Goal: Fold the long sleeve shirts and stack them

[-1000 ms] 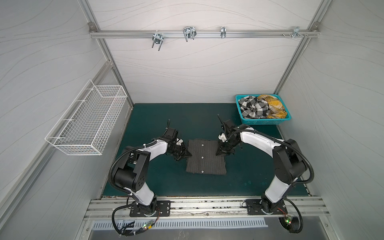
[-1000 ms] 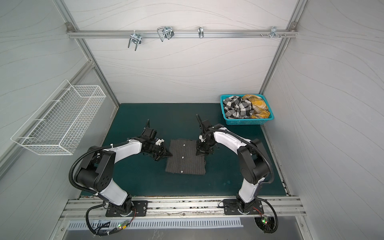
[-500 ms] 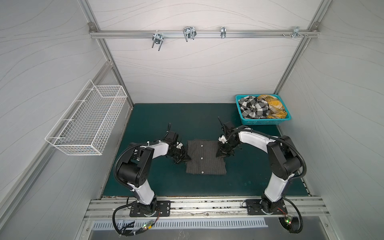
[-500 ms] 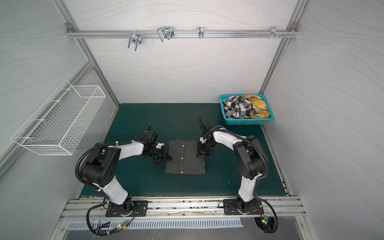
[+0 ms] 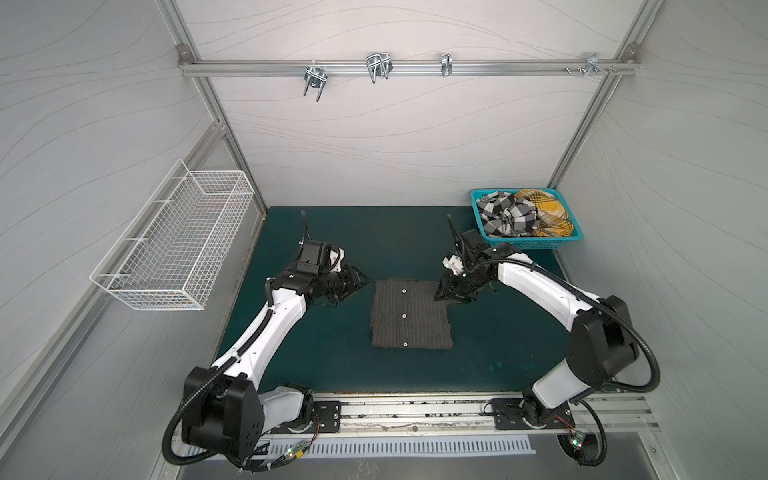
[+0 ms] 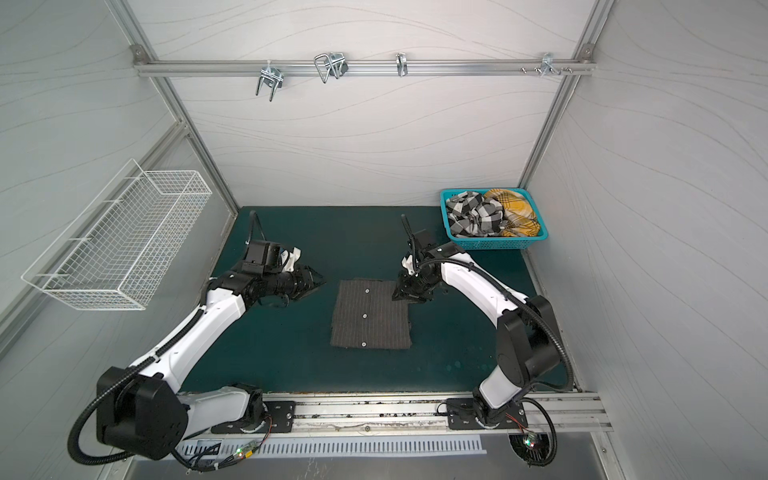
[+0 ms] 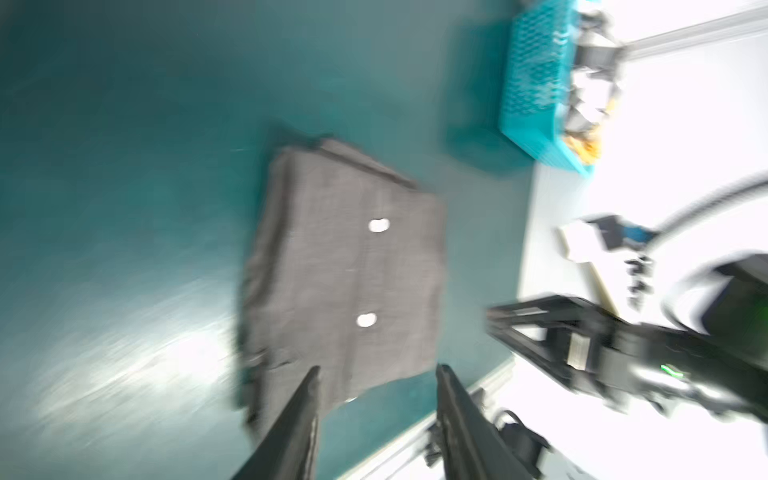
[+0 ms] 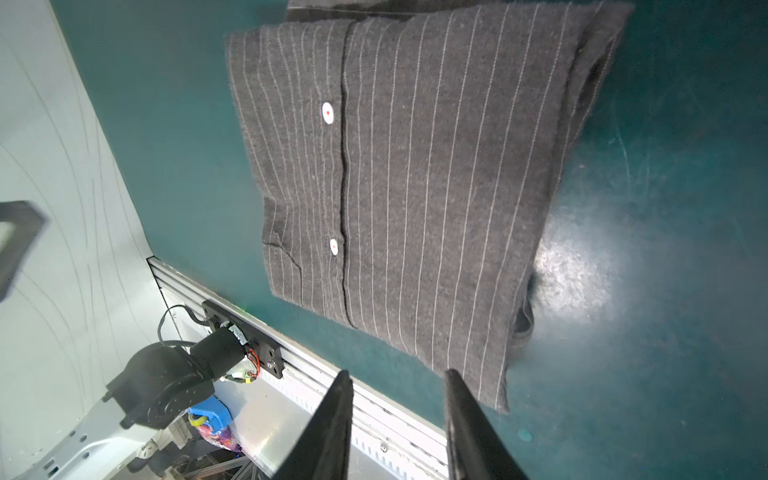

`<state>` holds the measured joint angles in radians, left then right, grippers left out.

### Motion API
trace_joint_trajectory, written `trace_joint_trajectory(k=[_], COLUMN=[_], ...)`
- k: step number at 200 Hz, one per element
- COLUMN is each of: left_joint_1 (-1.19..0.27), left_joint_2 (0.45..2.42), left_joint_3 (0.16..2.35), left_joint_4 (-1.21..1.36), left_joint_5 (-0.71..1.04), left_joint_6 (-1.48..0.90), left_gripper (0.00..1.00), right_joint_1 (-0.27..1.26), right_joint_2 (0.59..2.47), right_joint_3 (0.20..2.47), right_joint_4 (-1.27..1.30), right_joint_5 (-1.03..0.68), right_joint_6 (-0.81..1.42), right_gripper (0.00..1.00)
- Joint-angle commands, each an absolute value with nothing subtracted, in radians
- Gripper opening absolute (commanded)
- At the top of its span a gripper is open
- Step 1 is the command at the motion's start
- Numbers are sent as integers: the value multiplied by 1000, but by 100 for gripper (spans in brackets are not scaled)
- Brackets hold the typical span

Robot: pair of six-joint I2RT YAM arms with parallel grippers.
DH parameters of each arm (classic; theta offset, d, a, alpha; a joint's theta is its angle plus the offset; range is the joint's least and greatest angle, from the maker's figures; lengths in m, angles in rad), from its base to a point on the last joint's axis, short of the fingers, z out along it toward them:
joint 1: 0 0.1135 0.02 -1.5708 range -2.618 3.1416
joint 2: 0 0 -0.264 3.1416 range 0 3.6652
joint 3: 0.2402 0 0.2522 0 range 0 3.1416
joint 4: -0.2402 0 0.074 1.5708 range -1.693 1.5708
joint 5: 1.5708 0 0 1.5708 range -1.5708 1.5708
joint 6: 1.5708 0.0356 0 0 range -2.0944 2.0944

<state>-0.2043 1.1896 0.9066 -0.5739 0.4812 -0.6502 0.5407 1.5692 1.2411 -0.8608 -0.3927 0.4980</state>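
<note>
A charcoal grey pinstriped long sleeve shirt (image 5: 409, 316) (image 6: 370, 316) lies folded into a flat rectangle at the middle of the green mat, pale buttons up. My left gripper (image 5: 360, 281) (image 6: 318, 284) hangs just off its far left corner, open, with nothing between its fingers (image 7: 376, 372). My right gripper (image 5: 439, 294) (image 6: 397, 295) hovers at the shirt's far right corner, also open and empty (image 8: 397, 376). The black-and-white checked shirt (image 5: 505, 216) and the mustard plaid shirt (image 5: 544, 210) lie crumpled in the teal basket (image 5: 525, 242).
The teal basket (image 6: 494, 243) stands in the far right corner of the mat (image 5: 324, 332). A white wire basket (image 5: 174, 245) hangs on the left wall. A metal rail with hooks (image 5: 376, 68) runs across the back wall. The arms' base rail (image 5: 415, 411) borders the mat's near edge.
Both grippers have opened and let go of the grey shirt's side edges. The left gripper has lifted and drawn back from the shirt's edge. The right gripper has stayed about where it was.
</note>
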Motion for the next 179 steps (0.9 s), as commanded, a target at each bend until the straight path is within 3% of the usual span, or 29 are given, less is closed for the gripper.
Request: trace_joint_trajectory(k=[1, 33, 47, 85, 142, 179], left_joint_1=[-168, 41, 72, 74, 64, -27], left_joint_2=[1114, 1161, 1123, 1120, 1214, 1247], left_joint_3=[876, 845, 810, 766, 737, 702], left_joint_4=[-676, -738, -693, -625, -626, -489], left_joint_5=[357, 635, 651, 666, 643, 667], left_joint_6=[-633, -601, -607, -642, -601, -654], left_gripper=[49, 48, 53, 74, 75, 76], right_joint_1=[532, 498, 483, 450, 434, 433], right_joint_2=[1516, 1455, 1439, 1408, 1407, 1413], right_joint_3=[1209, 1140, 1115, 1062, 997, 976], right_joint_4=[-927, -911, -907, -891, -832, -779], right_joint_5=[-370, -371, -385, -406, -413, -457], right_joint_6=[487, 505, 506, 508, 524, 541], right_gripper=[42, 49, 52, 55, 59, 59])
